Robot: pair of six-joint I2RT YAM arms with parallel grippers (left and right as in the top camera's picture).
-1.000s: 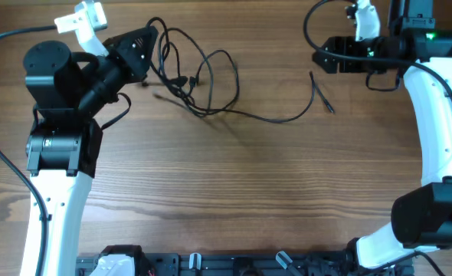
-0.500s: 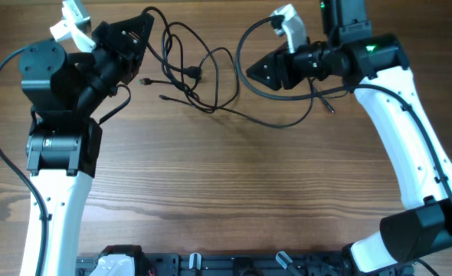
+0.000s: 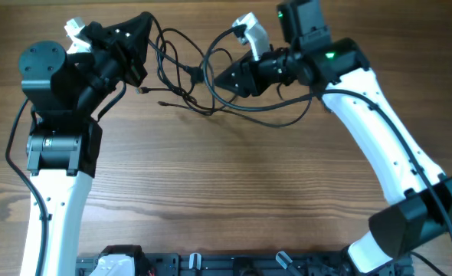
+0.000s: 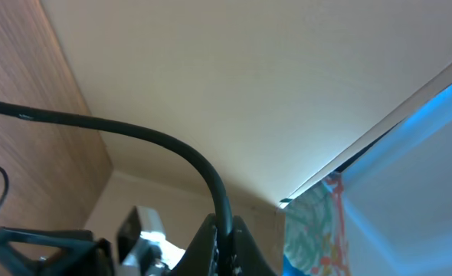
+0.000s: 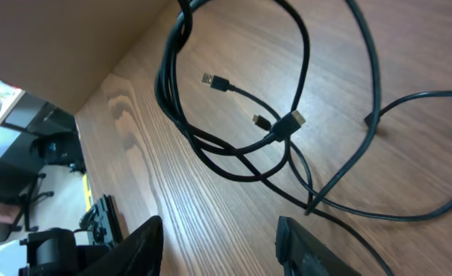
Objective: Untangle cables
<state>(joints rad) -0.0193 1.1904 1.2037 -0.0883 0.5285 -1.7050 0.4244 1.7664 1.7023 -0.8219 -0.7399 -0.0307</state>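
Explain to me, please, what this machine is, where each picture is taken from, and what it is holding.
These are two robot arms at a wooden table, each ending in a two-finger gripper. The overhead picture looks down from a fixed camera. The other two come from cameras on the wrists. From the left gripper hangs a tangle of thin black cables with small plugs. The left gripper appears to pinch one cable, which arcs across its wrist view. The right gripper is open beside the tangle, holding nothing.
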